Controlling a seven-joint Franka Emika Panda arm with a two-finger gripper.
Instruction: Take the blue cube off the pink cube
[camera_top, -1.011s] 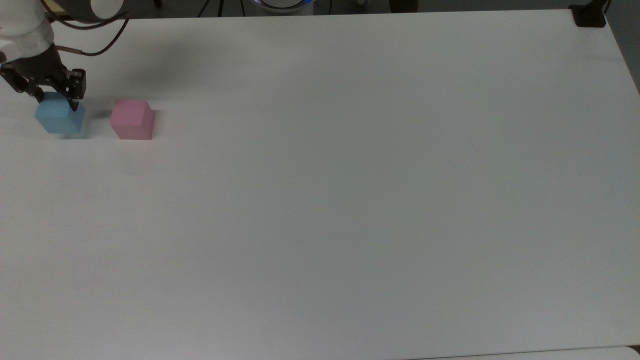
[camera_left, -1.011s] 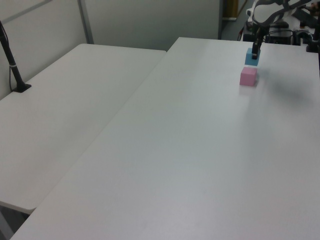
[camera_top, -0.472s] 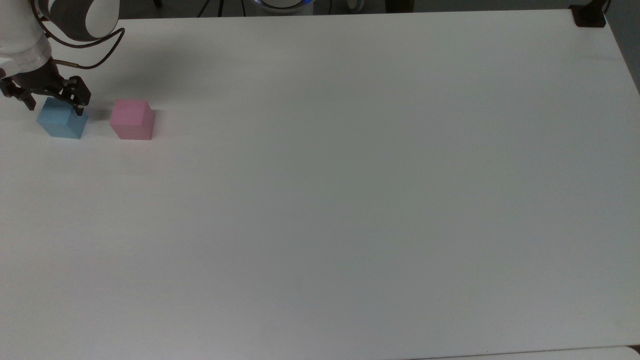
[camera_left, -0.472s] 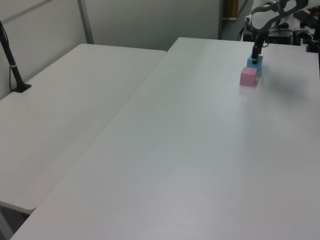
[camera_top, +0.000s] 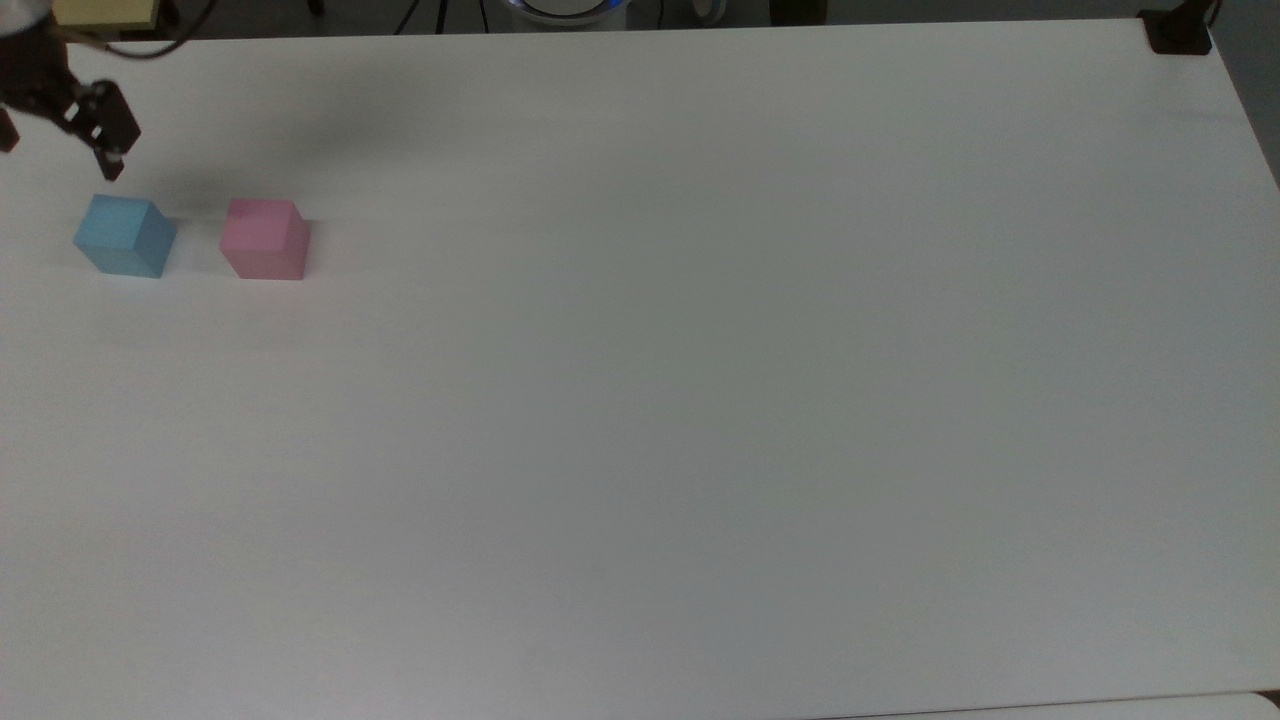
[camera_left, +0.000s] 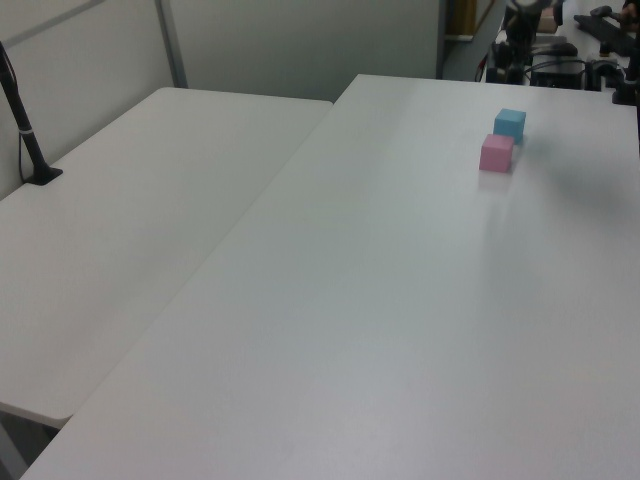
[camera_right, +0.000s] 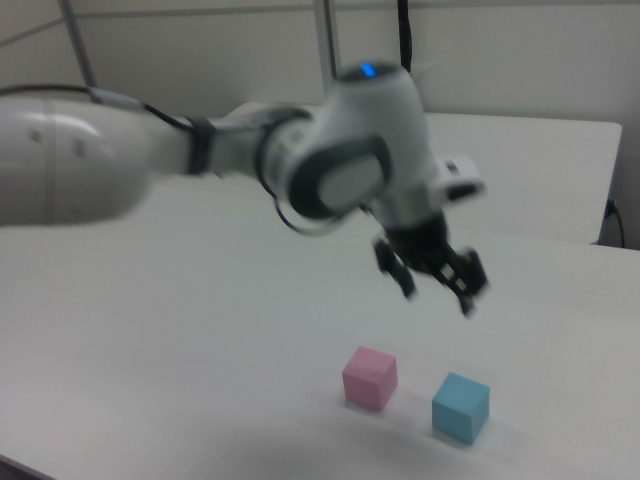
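Right view: blue cube (camera_right: 461, 407) below claw (camera_right: 438, 286)

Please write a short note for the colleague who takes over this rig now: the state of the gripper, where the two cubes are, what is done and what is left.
Gripper: open, holding nothing, in the air above and clear of both cubes; the jaws stand apart.
Blue cube: flat on the white table, beside the pink cube, on the top view's left of it, with a small gap. The cubes do not touch.
Done: the blue cube is off the pink cube and released.
Left: nothing on the cubes, it seems; perhaps only to bring the arm to rest.
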